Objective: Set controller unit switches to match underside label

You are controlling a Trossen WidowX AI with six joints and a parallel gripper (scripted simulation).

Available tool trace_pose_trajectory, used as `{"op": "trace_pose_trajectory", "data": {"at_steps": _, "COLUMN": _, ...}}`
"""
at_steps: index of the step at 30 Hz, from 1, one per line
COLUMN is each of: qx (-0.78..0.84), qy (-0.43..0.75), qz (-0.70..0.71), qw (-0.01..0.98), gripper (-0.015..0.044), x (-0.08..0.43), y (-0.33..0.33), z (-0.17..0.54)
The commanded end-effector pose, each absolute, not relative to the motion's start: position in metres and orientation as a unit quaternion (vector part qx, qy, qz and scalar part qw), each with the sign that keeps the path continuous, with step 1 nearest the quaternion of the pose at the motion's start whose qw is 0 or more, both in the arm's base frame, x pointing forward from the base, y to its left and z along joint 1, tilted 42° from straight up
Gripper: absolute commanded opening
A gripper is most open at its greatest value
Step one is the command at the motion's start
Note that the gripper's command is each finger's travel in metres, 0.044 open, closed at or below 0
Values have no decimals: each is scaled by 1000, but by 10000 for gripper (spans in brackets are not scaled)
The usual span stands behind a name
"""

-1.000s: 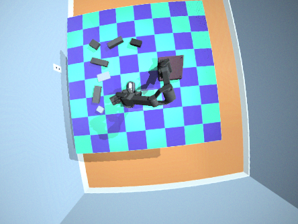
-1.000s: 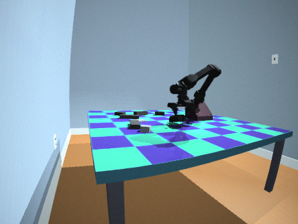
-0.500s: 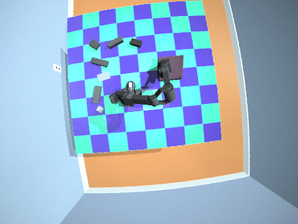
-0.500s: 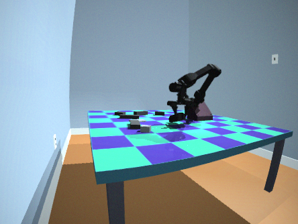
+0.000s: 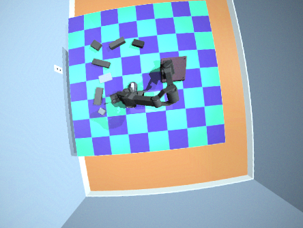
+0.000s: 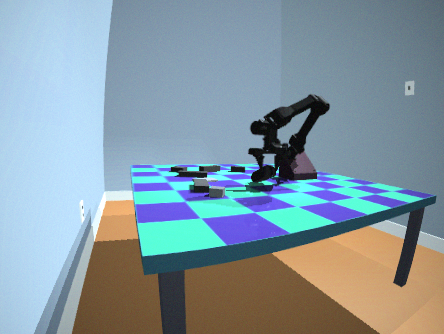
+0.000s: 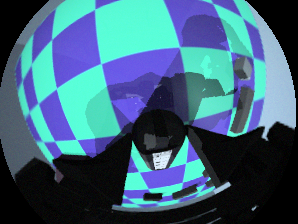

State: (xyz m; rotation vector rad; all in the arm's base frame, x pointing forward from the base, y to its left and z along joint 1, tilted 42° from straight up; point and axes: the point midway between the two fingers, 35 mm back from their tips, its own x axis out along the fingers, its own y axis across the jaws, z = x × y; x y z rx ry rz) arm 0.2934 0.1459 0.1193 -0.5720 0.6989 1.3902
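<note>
The dark controller unit (image 5: 132, 87) (image 6: 263, 173) (image 7: 159, 134) is held off the bench between the fingers. Its white label (image 7: 161, 160) faces the wrist camera. The squares on the label are blurred and cannot be read. A pale, bright patch also shows on the unit in the top view. The switches cannot be made out in any view. My gripper (image 5: 132, 91) (image 6: 267, 170) (image 7: 158, 132) is shut on the unit, with one finger on each side, low above the bench.
Beyond the gripper lie a long grey block (image 5: 98, 96) (image 7: 243, 111) and a small grey cube (image 5: 102, 111) (image 6: 217, 191) (image 7: 243, 68). A white flat block (image 5: 105, 78), a dark bar (image 5: 101, 63) and several dark modules (image 5: 117, 43) lie farther off. The arm's base stands on a maroon plate (image 5: 180, 65).
</note>
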Motion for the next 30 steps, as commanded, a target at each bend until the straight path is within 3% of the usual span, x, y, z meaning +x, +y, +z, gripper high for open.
{"op": "trace_pose_trajectory", "data": {"at_steps": 1, "qx": -255, "qy": 311, "qz": 616, "qw": 677, "gripper": 336, "x": 294, "y": 140, "z": 120}}
{"op": "trace_pose_trajectory", "data": {"at_steps": 30, "qx": -255, "qy": 312, "qz": 616, "qw": 677, "gripper": 336, "x": 291, "y": 117, "z": 122}}
